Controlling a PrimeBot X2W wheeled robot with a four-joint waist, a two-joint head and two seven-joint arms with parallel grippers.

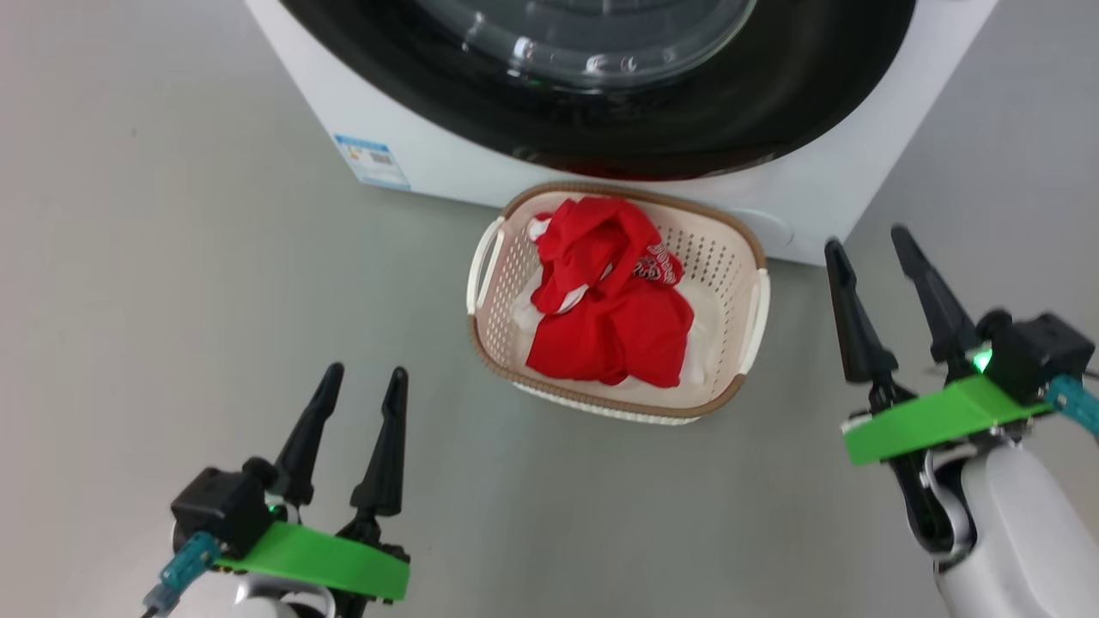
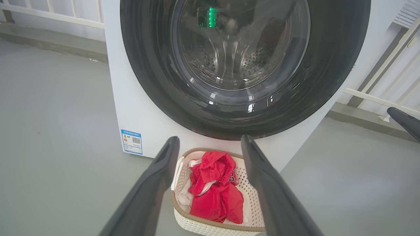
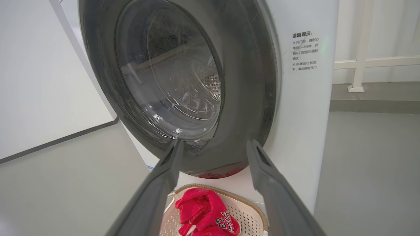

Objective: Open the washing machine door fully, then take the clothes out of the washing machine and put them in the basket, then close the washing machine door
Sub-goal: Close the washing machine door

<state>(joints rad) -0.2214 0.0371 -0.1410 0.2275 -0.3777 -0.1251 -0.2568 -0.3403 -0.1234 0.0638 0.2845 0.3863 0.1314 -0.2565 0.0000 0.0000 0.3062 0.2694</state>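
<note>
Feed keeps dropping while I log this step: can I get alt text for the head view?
Red clothes lie piled in the cream basket on the grey floor, right before the white washing machine, whose black-rimmed door looks shut. The left gripper and right gripper hang open and empty, low at either side.

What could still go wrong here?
1. The basket stands close to the washer, just ahead of the open left gripper and right gripper. Rolling forward might shove or tip it.
2. The clothes are heaped up inside, so a knock could spill some onto the floor.
3. The door looks shut, but I can't tell if it latched. It might swing open.
</note>
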